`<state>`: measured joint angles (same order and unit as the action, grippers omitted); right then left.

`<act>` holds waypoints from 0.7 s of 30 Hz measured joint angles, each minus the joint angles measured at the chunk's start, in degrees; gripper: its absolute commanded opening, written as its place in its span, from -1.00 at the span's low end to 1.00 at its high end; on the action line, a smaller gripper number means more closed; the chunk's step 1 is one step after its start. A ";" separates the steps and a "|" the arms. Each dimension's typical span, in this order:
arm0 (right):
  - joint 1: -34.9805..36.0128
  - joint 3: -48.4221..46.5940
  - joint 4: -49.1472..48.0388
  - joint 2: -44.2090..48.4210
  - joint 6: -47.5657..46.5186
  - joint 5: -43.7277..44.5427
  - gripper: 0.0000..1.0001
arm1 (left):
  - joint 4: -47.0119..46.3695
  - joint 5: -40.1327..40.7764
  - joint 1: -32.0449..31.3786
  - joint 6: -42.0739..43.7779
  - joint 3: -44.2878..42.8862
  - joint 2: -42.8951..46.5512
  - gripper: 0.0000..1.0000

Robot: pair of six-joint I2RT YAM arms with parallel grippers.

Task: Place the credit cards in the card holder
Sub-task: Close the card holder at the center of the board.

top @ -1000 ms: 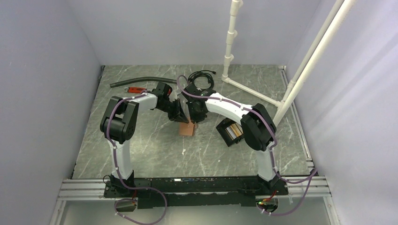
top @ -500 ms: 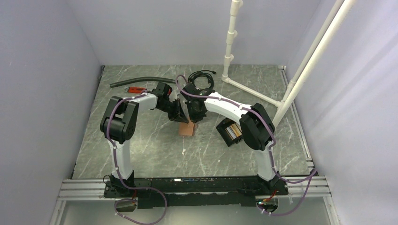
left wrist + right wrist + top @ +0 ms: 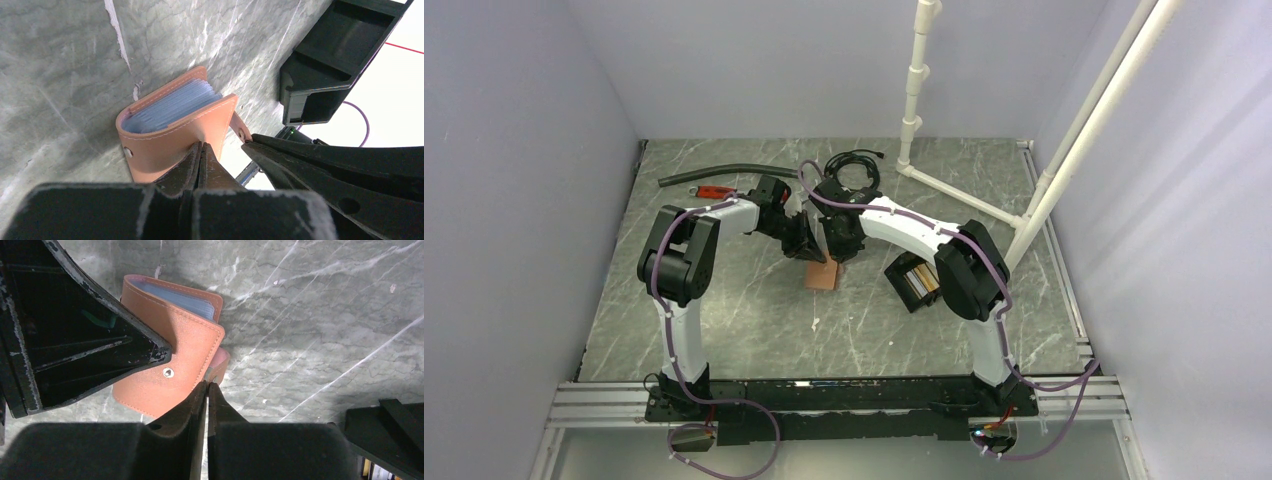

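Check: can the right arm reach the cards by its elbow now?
Probably not yet: the right gripper is shut on the tan wallet's strap, and the cards lie tucked under that arm's elbow.

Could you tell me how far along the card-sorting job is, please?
Done: nothing seen yet; the credit cards still lie in the black box. In hand: both grippers are at the tan wallet, the right gripper pinching its snap strap, the left gripper shut at its cover. Left: unclear whether the wallet's sleeves hold more cards.
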<state>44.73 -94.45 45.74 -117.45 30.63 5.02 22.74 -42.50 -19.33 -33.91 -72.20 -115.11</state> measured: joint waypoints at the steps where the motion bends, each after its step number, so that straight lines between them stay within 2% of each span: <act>1: 0.00 0.00 -0.02 0.00 -0.04 0.00 -0.93 | 0.00 0.00 0.00 0.00 0.00 0.00 -1.00; 3: 0.00 0.00 -0.04 0.00 -0.17 -0.15 -0.93 | 0.00 0.00 -0.04 0.00 0.00 0.00 -1.00; 8: 0.00 0.00 -0.02 0.00 -0.22 -0.57 -0.71 | 0.00 0.00 -0.15 0.00 0.00 0.00 -1.00; 15: 0.00 0.02 -0.02 -0.04 -0.61 -0.90 -0.81 | -0.24 -0.11 -0.15 0.00 0.17 0.00 -1.00; 18: 0.00 0.00 -0.02 -0.09 -0.63 -1.01 -0.69 | -0.39 -0.17 -0.15 0.00 0.24 0.00 -1.00; 21: 0.00 0.02 0.07 -0.13 -0.63 -1.01 -0.65 | -0.42 -0.20 -0.15 0.00 0.24 0.00 -1.00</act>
<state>44.73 -94.43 45.80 -117.58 30.00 4.01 22.33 -42.70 -19.49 -33.91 -71.96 -115.11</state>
